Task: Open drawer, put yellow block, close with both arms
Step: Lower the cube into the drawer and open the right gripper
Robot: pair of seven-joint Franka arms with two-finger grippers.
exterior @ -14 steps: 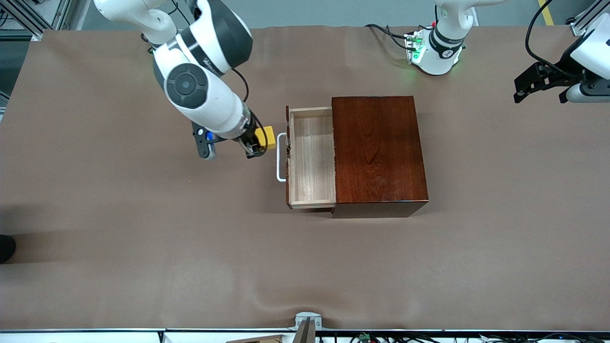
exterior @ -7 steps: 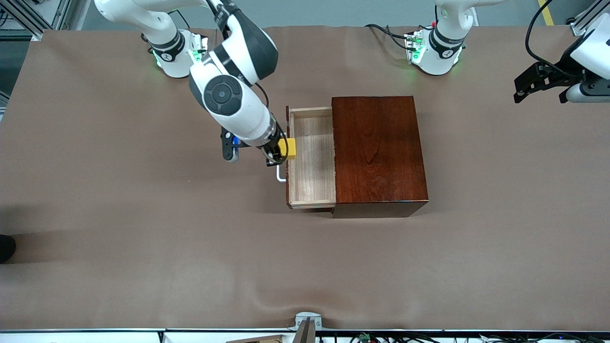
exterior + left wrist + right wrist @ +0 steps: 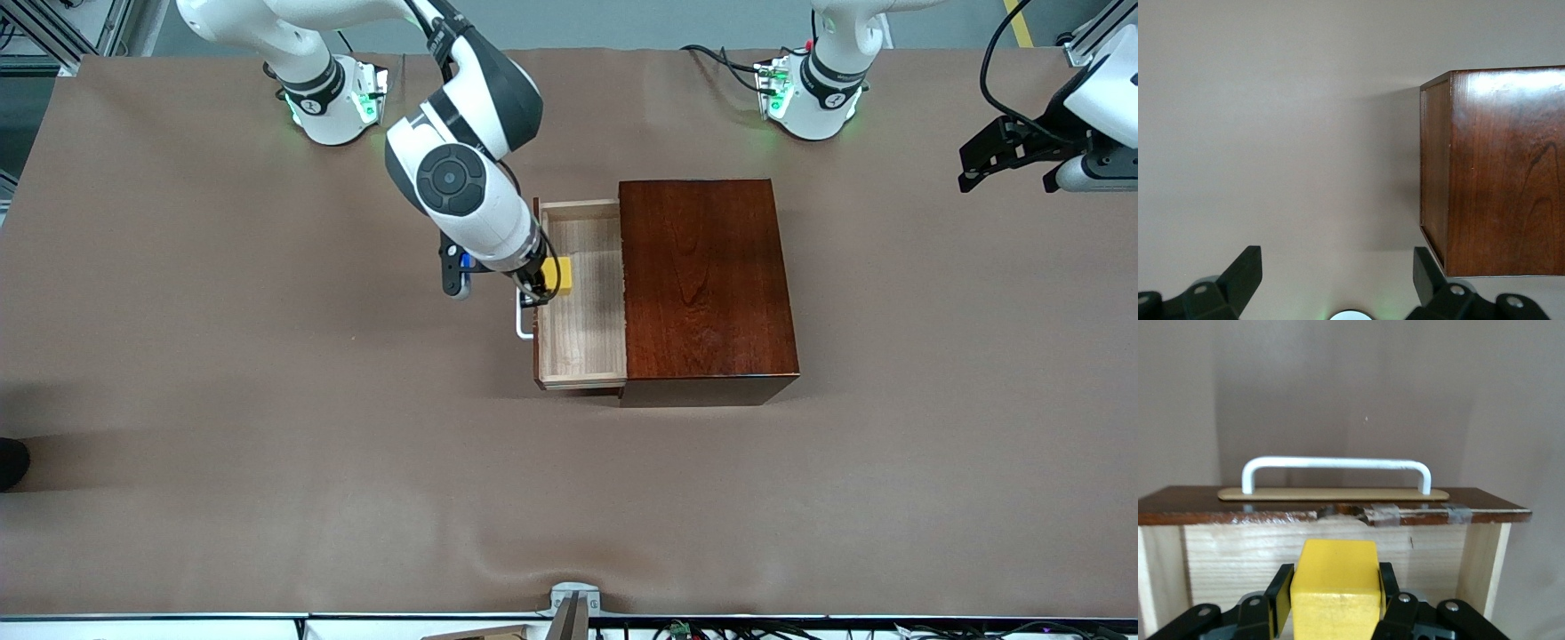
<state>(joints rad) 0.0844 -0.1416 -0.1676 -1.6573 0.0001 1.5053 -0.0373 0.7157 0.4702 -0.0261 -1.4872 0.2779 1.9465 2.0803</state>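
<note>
The drawer (image 3: 582,347) is pulled out of the wooden box (image 3: 707,280) toward the right arm's end of the table. Its floor is bare; the yellow block (image 3: 559,275) is up in the air over it, not lying in it.

The drawer is a pale wood tray with soft lines of grain and thin straight walls. In the right wrist view its front (image 3: 1331,507) is dark red-brown and shiny, with some tape stuck on its top edge. The handle (image 3: 1336,468) is a smooth white bar bent like a U, on a thin tan plate. The box is dark, glossy, red-brown wood with sharp corners and a flat top. The table (image 3: 267,427) wears a plain brown cover with a few soft wrinkles near the front camera.

The block is a small bright yellow cube with flat sides and slightly rounded corners, about as wide as the gripper.

The right gripper (image 3: 544,283) hangs over the drawer, just inside its front wall, and squeezes the block tight between two black fingers (image 3: 1279,600).

The left arm waits. The left gripper (image 3: 1009,160) is up over the left arm's end of the table, well apart from the box, and holds nothing. In the left wrist view its two black fingers (image 3: 1245,273) stand wide apart, with one corner of the box (image 3: 1491,173) in sight
</note>
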